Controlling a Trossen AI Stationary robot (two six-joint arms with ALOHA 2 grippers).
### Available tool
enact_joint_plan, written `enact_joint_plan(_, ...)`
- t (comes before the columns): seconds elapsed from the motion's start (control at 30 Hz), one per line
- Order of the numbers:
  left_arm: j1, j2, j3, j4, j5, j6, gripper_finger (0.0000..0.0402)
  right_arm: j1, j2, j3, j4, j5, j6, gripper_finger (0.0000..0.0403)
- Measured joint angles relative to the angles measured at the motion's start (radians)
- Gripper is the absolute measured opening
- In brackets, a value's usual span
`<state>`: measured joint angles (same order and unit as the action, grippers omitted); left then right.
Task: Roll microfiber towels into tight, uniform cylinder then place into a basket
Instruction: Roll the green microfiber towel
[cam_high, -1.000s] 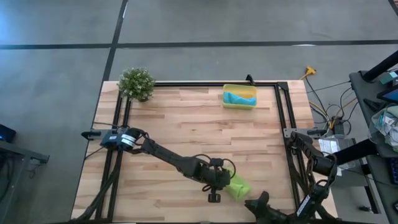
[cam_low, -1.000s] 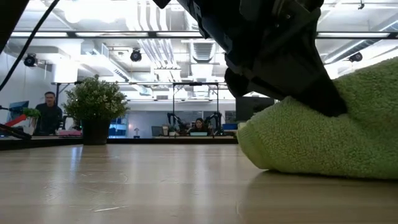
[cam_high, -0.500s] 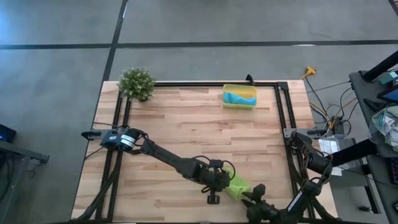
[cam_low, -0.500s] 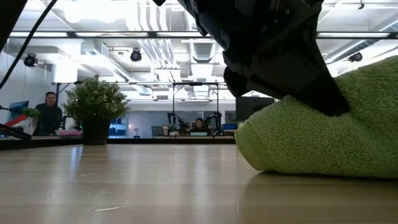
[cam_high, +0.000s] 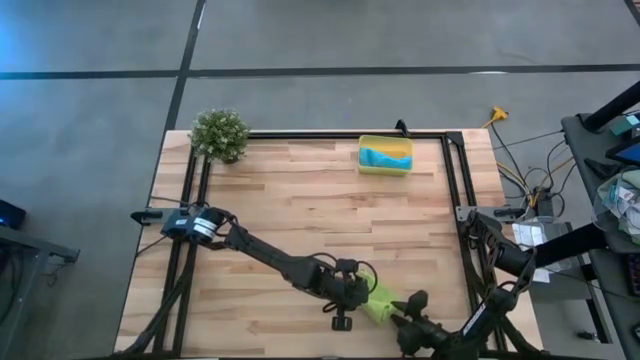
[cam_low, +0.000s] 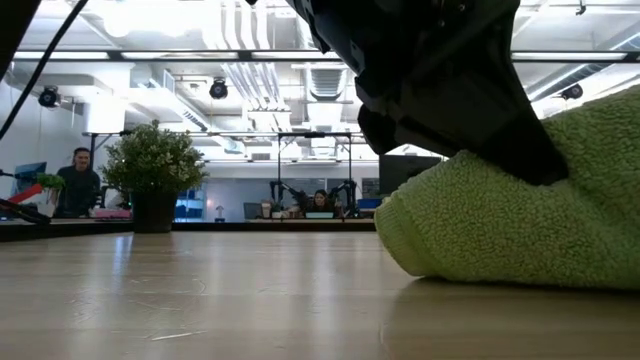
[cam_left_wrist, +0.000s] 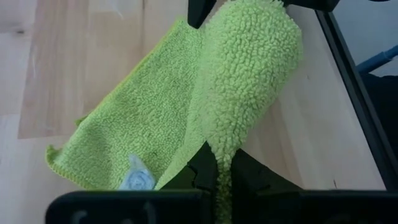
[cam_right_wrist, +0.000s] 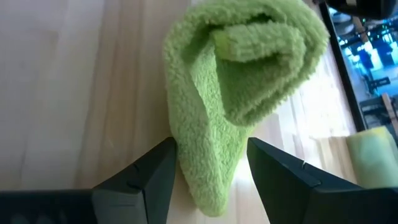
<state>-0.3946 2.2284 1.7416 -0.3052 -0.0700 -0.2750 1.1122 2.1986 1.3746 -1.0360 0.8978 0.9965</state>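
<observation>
Two arms meet now at the green towel (cam_high: 383, 297) near the front edge of the table (cam_high: 300, 190): one second ago the right gripper (cam_high: 404, 310) was lower, almost out of the high view, and since then it came up to the towel's end while its jaws opened wider. The left gripper (cam_high: 352, 291) hardly moved; the towel crept only a little in the low view. In the right wrist view I see the jaws standing open on both sides of the rolled end of the towel, close to it, but I cannot tell if they touch. In the left wrist view the left jaws are closed on a fold of the green towel, whose other part lies flat with its white tag (cam_left_wrist: 137, 179). In the low view the dark gripper body hides the towel's top, and the picture cuts the towel at the right. The left arm reaches slanted across the table; the right arm comes from the front right corner. The blue towel (cam_high: 386, 157) lies in the yellow basket (cam_high: 385, 169) at the far edge, well apart from the plant (cam_high: 219, 133).
</observation>
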Motion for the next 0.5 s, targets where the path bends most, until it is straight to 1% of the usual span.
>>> enact_joint_plan(0.13, -0.006, 0.000, 0.000, 0.001, 0.001, -0.002, 0.0002, -0.005, -0.001, 0.001, 0.012, -0.002, -0.066, 0.0187)
enact_joint_plan(0.23, -0.015, 0.000, 0.000, 0.002, 0.004, -0.005, 0.0002, -0.012, -0.001, -0.003, 0.011, -0.012, -0.119, 0.0163)
enact_joint_plan(0.33, -0.027, 0.000, 0.000, 0.007, 0.005, -0.006, 0.0002, -0.025, -0.003, -0.010, 0.010, -0.040, -0.155, 0.0123)
enact_joint_plan(0.5, -0.040, 0.000, 0.000, 0.007, 0.005, -0.007, 0.0002, -0.039, -0.006, -0.010, 0.012, -0.076, -0.239, 0.0035)
